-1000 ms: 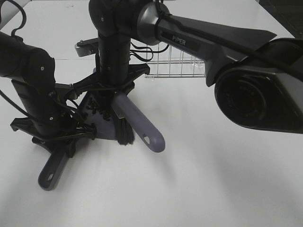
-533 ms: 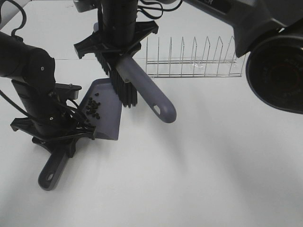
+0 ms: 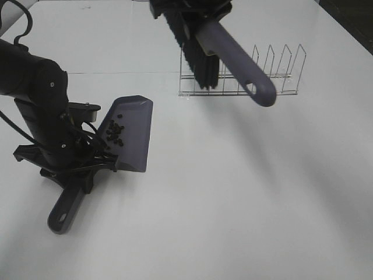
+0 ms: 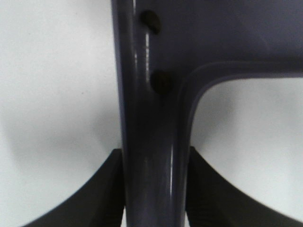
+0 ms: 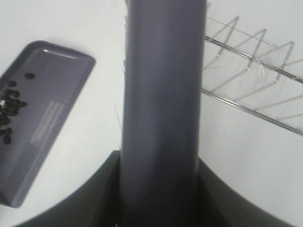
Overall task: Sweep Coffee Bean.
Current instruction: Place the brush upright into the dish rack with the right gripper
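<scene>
Coffee bean location: a small dark cluster (image 3: 115, 133) lies inside the dustpan (image 3: 139, 114), on the pan floor toward the handle end and well back from the front lip.
Coffee bean handling: judged very light, hard, rounded and loose, so the beans are likely to roll or bounce out if the dustpan is tilted or jolted. They are too small to pinch and should be carried in the dustpan.
Hold point: the dustpan handle (image 3: 63, 211), taken close to where it joins the pan body.
Left gripper: (image 3: 74, 170) clamped tight on the dustpan handle. The dustpan appears to rest on the table (image 3: 245, 210).
Right gripper: (image 3: 192, 7) clamped on the handle of the brush (image 3: 236, 58). The brush is raised well clear of the dustpan, on the pan's far side in front of the wire rack (image 3: 282, 73).
Bristles: (image 3: 198, 64) black, hanging downward, touching neither the dustpan nor the beans.
Judgement: the sweep looks complete. The remaining risk is spilling beans if the dustpan is lifted unevenly.
</scene>
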